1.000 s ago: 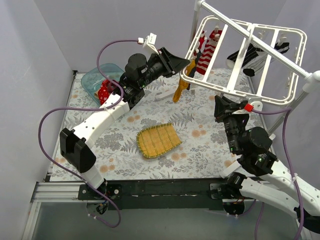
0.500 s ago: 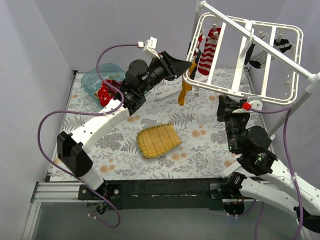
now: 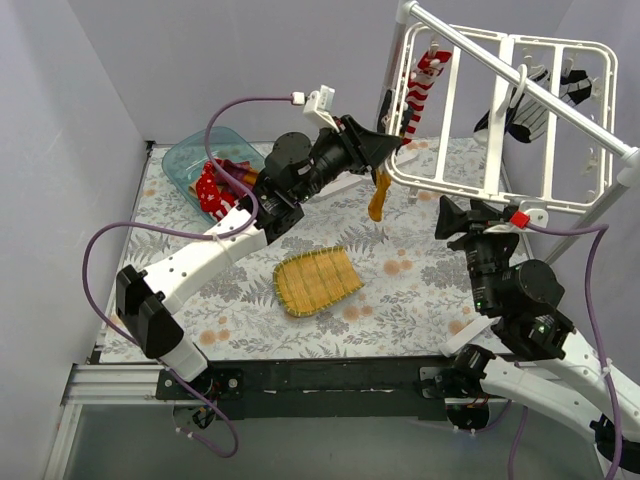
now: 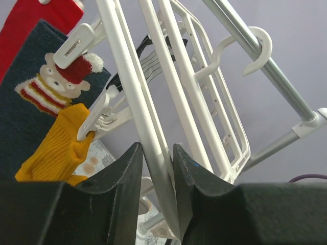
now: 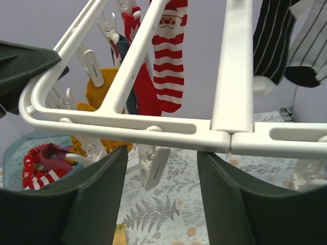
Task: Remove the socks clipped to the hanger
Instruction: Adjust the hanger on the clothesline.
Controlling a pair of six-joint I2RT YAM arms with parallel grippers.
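The white hanger (image 3: 470, 188) hangs tilted from a pole at the back right. My left gripper (image 3: 385, 150) is shut on the frame bar at its near left corner (image 4: 127, 76). A mustard yellow sock (image 3: 380, 195) dangles from a clip just below that corner. A red-and-white striped sock (image 3: 425, 85) and black-and-white socks (image 3: 520, 100) are clipped farther back. A navy bear sock (image 4: 30, 102) shows beside the yellow one (image 4: 61, 148). My right gripper (image 3: 455, 215) is open just under the front bar (image 5: 153, 125), with an empty clip (image 5: 156, 163) hanging between its fingers.
A teal bin (image 3: 190, 152) at the back left holds loose socks (image 3: 215, 185). A yellow woven mat (image 3: 315, 280) lies mid-table. The white pole stand (image 3: 620, 160) rises at the right. Purple walls enclose the left, back and right.
The left gripper has moved right with the hanger corner, turning the frame so its front bar looks more level from above. The yellow sock swung right with it. The right gripper's jaws have opened.
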